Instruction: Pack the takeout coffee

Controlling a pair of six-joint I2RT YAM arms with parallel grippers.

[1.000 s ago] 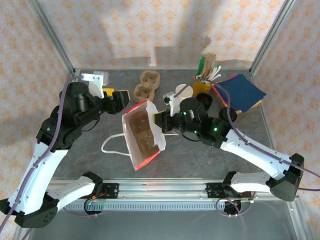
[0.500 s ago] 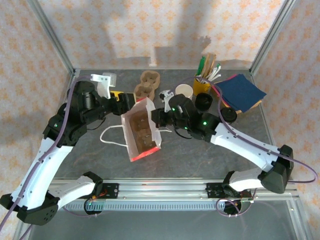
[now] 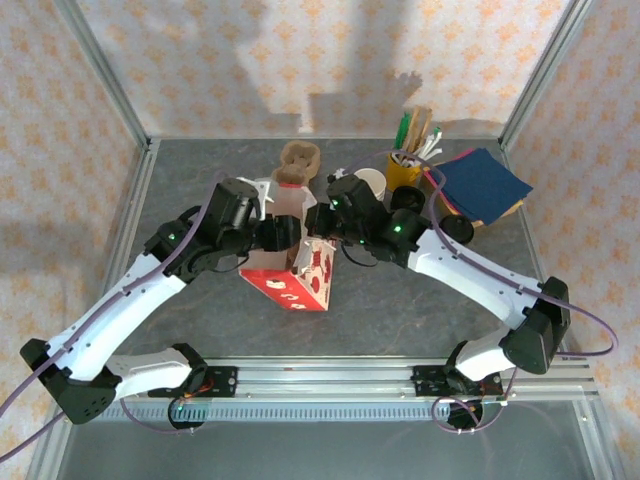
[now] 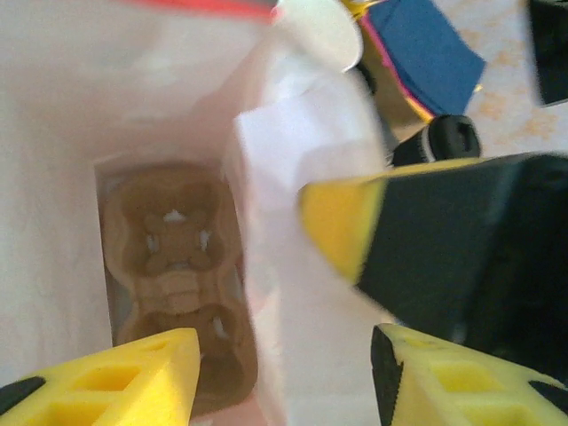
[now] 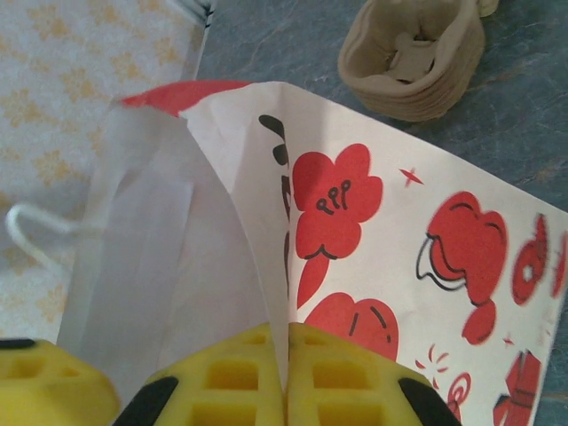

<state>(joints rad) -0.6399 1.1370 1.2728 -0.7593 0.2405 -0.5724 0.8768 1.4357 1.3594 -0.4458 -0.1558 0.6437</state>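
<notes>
Beyond left gripper (image 4: 284, 377), takeout coffee (image 4: 316, 32)

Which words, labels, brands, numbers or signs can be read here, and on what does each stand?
None can be read. The paper bag bears red cartoon drawings and black strokes by its fold, too cut off to read as letters.
</notes>
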